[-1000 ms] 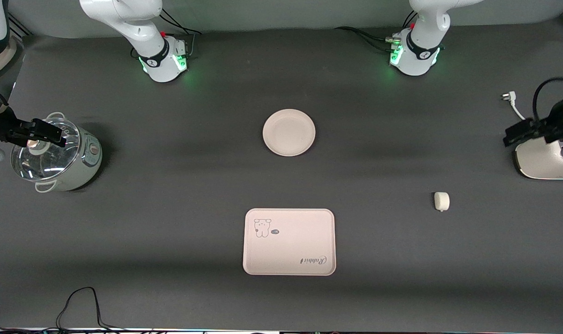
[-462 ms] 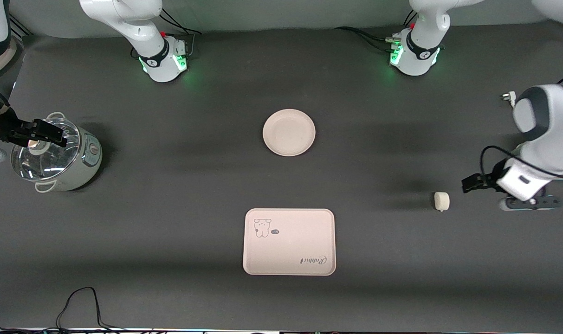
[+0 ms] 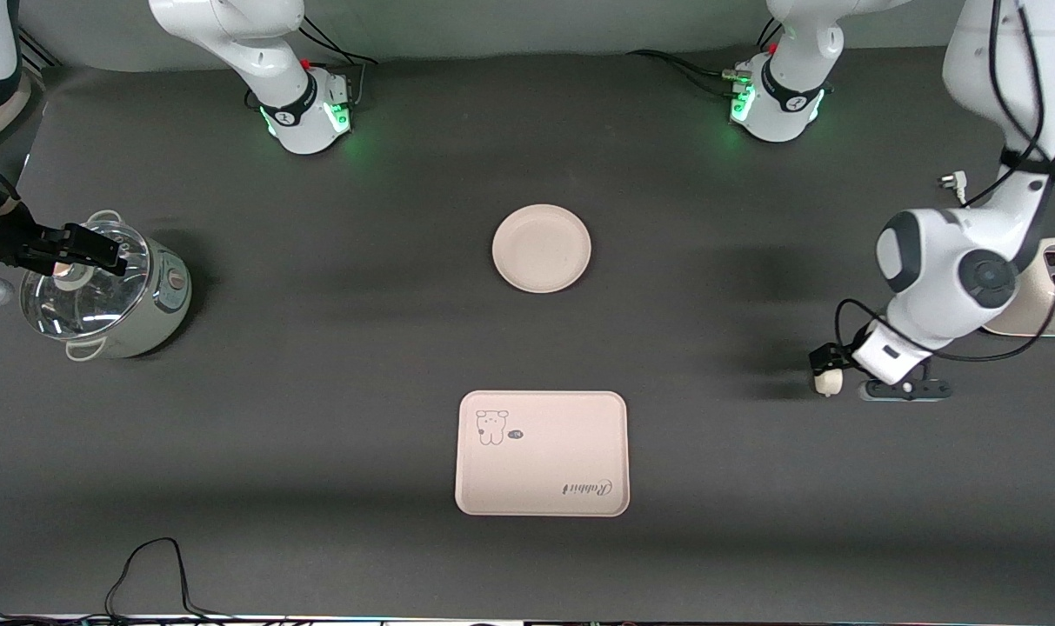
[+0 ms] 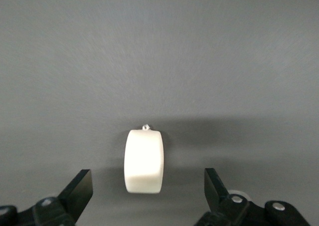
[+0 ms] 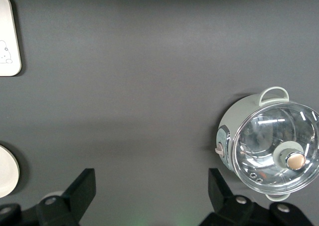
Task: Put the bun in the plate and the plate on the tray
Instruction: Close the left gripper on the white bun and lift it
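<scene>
The small off-white bun [image 3: 829, 383] lies on the dark table toward the left arm's end. My left gripper [image 3: 826, 363] hangs just over it, open. In the left wrist view the bun [image 4: 143, 161] sits between the open fingers of the left gripper [image 4: 148, 192], untouched. The round cream plate [image 3: 541, 248] lies empty at the table's middle. The rectangular tray [image 3: 542, 453], with its animal drawing and "Rabbit" script, lies nearer the front camera than the plate. My right gripper [image 3: 88, 250] waits open over the pot; the right wrist view also shows it [image 5: 152, 191] open and empty.
A pale green pot with a glass lid [image 3: 101, 291] stands at the right arm's end, also in the right wrist view [image 5: 271, 146]. A white appliance [image 3: 1049, 300] and a plug [image 3: 953, 182] lie at the left arm's end. A black cable [image 3: 153, 565] lies by the front edge.
My left arm has swung in from the table's end and come down over the bun, with its fingers open. The right arm has not moved.
</scene>
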Available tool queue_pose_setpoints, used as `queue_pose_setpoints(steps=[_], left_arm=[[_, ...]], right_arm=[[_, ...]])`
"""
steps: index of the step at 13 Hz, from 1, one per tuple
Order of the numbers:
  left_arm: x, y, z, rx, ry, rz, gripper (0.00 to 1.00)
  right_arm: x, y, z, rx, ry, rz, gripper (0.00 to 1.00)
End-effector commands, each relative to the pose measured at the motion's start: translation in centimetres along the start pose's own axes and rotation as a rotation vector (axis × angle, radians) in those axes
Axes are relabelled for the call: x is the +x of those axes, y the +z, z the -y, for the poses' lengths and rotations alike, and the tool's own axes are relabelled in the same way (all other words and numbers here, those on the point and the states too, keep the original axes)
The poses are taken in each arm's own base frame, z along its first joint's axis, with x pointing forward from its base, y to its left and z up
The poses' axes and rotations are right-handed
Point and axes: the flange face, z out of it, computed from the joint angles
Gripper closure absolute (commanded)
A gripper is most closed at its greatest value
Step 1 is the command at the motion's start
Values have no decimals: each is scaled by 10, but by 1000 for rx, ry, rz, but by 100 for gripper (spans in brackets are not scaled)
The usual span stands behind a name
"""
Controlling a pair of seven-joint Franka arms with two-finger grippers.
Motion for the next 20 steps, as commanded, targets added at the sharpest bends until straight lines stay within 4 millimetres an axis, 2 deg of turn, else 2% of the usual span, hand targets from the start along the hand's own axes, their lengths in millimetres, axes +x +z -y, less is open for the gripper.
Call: queue_pose_setpoints(steps=[1,2,3,5,6,9,13,15,16,18,20], left_arm=[[-8,16,5,15,26,13,0],[-9,20,6,14,24,14,0],[-9,24,6,13,16,9,4],[-10,27,6,11,13,9,44],[-9,27,5,11,7,6,58],[-7,25,5,11,-1,1,72],[-6,24,6,11,-1,0,73],[-3,13,7,15,-3,-7,73],[2,-1,7,18,-16,-28,73],[8,-42,-5,27,-57,-20,72],[15,-100,-21,39,-89,45,71]], right_arm=[[-4,-3,-1,-3,-17,-13,0],[-4,-3,-1,-3,-19,-11,0],[-4,-3,-1,-3,-17,-11,0],[-4,-3,-1,-3,-17,-13,0],[-4,-4,-1,-3,-17,-14,0],[-4,-3,-1,-3,-17,-11,0],[-5,-2,-1,-3,-17,-8,0],[-5,-2,-1,-3,-17,-10,0],[-5,-2,-1,-3,-16,-10,0],[-5,-2,-1,-3,-17,-10,0],[-5,-2,-1,-3,-17,-10,0]])
